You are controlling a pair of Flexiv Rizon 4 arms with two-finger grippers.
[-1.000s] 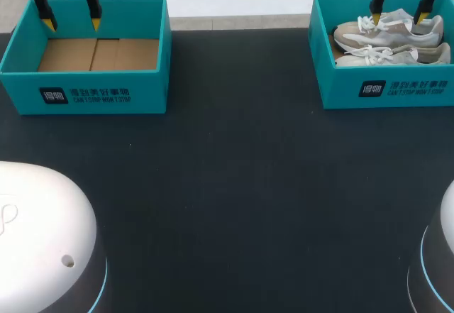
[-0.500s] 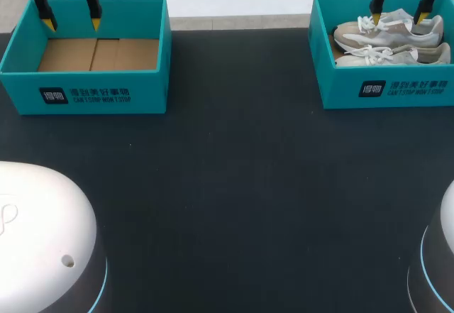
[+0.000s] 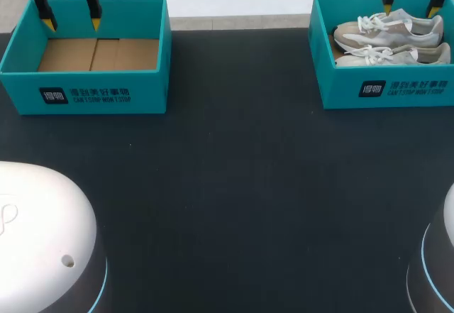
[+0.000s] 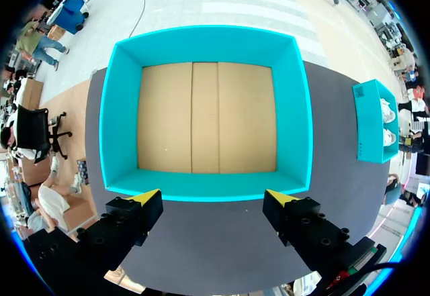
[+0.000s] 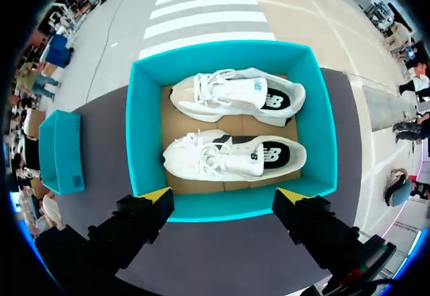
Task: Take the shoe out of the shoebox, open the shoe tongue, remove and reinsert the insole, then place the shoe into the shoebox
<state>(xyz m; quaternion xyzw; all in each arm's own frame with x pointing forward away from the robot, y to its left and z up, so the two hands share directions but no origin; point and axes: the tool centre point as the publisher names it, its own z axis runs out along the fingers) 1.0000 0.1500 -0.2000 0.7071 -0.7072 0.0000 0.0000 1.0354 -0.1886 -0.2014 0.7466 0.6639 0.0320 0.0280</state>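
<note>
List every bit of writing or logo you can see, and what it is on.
Left box front wall: dark square logo and two lines of dark print, too small to read surely.
Right box front wall: same logo and print, equally small.
Nearer shoe and farther shoe: a white NB logo on each black insole, clear, and a small logo on each tongue.

Black table [image 3: 234, 185]. Far left: teal box [image 3: 85, 93], cardboard floor showing; left gripper [image 3: 72, 23] over its far edge, fingers spread. Far right: second teal box [image 3: 386, 89] holding two pale shoes [image 3: 386, 30], side by side; right gripper [image 3: 410, 9] above the far shoe, fingers spread.
</note>
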